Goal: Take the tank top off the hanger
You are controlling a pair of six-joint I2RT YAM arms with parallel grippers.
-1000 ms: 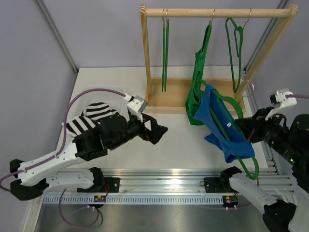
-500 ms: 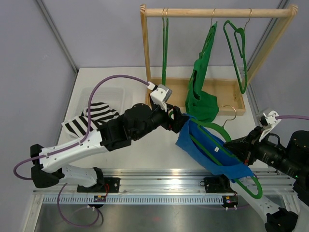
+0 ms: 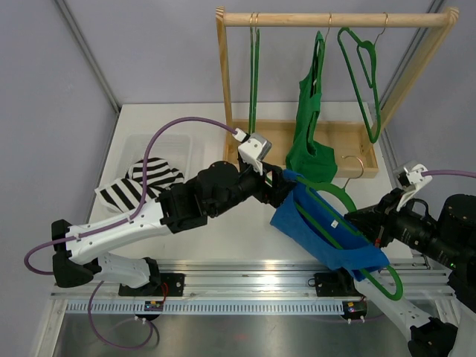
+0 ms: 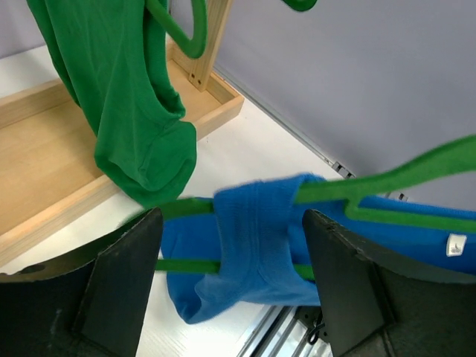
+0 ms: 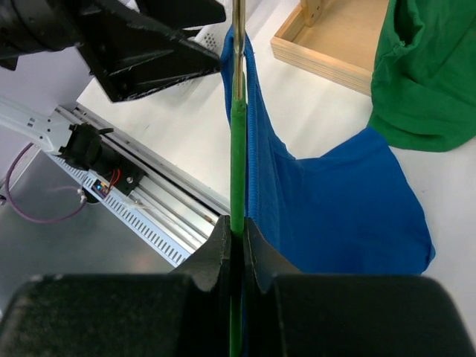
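Over the worktop (image 3: 223, 230), your spread left claw (image 4: 234, 268) straddles the tank top (image 3: 301, 219) strap, its hanger (image 5: 236, 149) running right to your right claw (image 5: 236, 229), which pinches it.

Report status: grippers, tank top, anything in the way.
Left gripper open, straddling tank top strap. Right gripper shut on hanger. Tank top on hanger, off the rack. Green top hangs close behind.

The blue tank top (image 3: 321, 236) is hanging bunched and slack on the green hanger (image 5: 236, 167), one strap wrapping around a hanger arm. The hanger is sitting tilted in the air over the white table (image 3: 245, 239), just in front of the wooden rack (image 3: 223, 82)
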